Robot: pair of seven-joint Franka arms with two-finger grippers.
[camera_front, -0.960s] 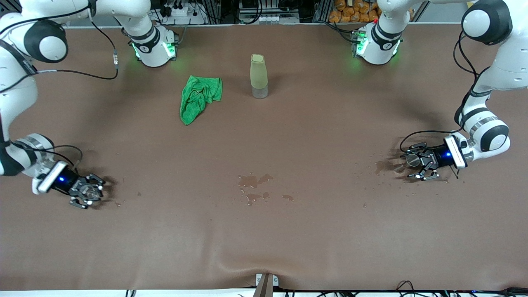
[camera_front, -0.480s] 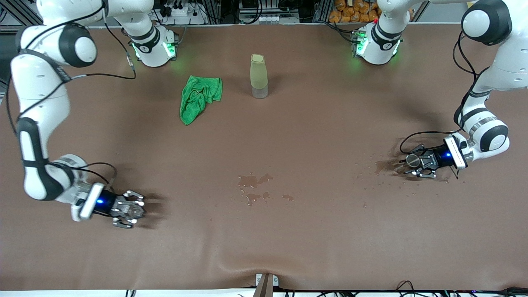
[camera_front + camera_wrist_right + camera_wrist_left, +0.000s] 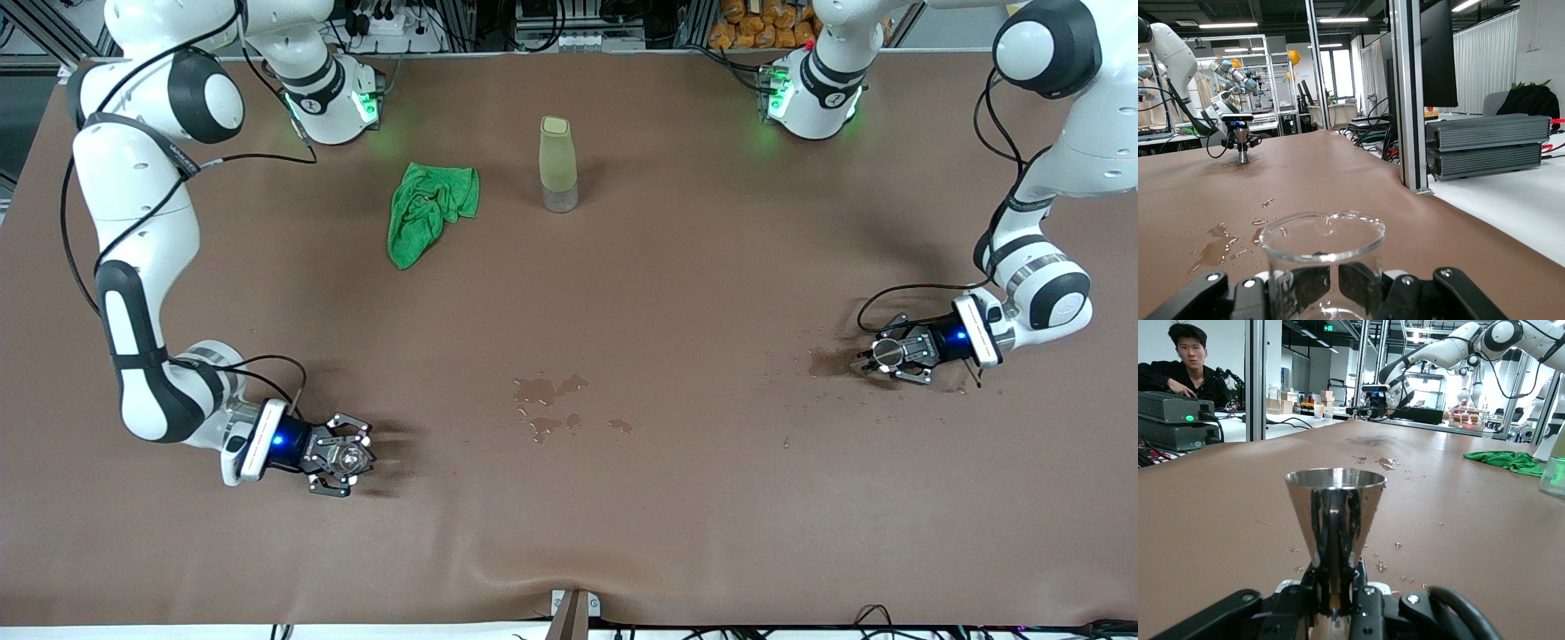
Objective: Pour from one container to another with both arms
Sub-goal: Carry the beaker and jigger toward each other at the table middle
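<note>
A metal measuring cup (image 3: 1335,520) stands upright, wide mouth up and long axis vertical, pinched at its narrow waist by the left end effector (image 3: 892,352) at the left arm's end of the desk (image 3: 676,267), beside a wet patch (image 3: 825,360). A clear glass beaker (image 3: 1321,257), also upright with its open mouth up, is pinched by the right end effector (image 3: 345,458) toward the right arm's end. Spilled drops (image 3: 547,404) lie between them. Nearer the bases lie a green cloth (image 3: 427,212) and a standing green bottle (image 3: 557,164).
</note>
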